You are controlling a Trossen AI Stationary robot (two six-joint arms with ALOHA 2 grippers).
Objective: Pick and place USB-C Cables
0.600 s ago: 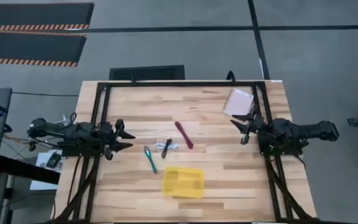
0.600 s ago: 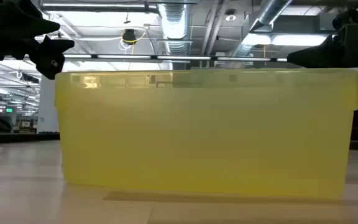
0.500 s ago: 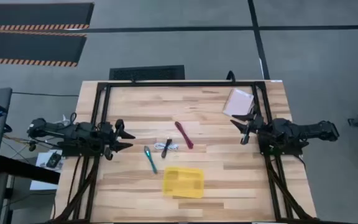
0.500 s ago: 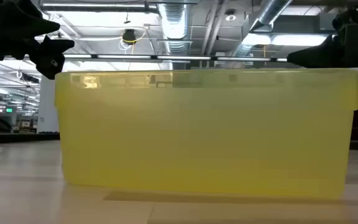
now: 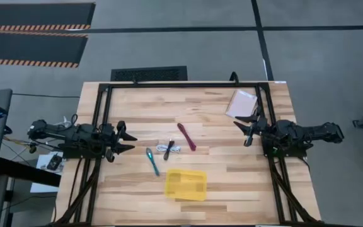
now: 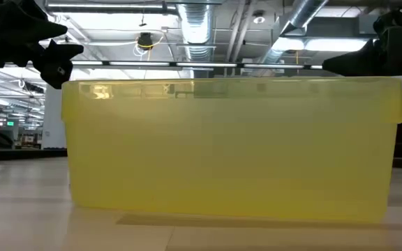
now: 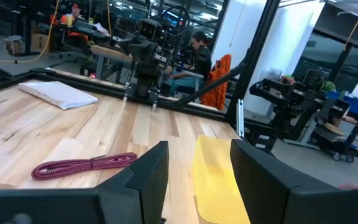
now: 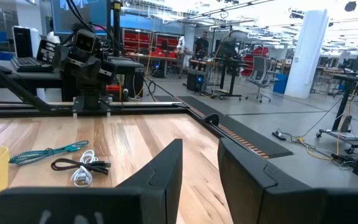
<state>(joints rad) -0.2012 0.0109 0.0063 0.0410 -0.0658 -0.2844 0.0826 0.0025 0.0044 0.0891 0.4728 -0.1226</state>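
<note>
Four cable bundles lie flat on the wooden table. The dark red cable (image 5: 186, 136) lies mid-table and also shows as the dark red cable (image 7: 82, 165). The black cable (image 5: 169, 149) and white cable (image 5: 175, 149) lie tangled together. The teal cable (image 5: 152, 161) sits left of the yellow tray (image 5: 186, 183). In the right wrist view the teal cable (image 8: 48, 152), black cable (image 8: 79, 164) and white cable (image 8: 83, 175) show. My left gripper (image 5: 126, 140) hovers open at the table's left side. My right gripper (image 5: 242, 132) hovers open at the right side. Neither holds anything.
A pale pink flat packet (image 5: 241, 104) lies at the far right corner, near my right gripper. The yellow tray's wall (image 6: 229, 146) fills the low view and hides the cables there. A black frame (image 5: 181, 84) borders the table. People sit in the room beyond (image 7: 199, 53).
</note>
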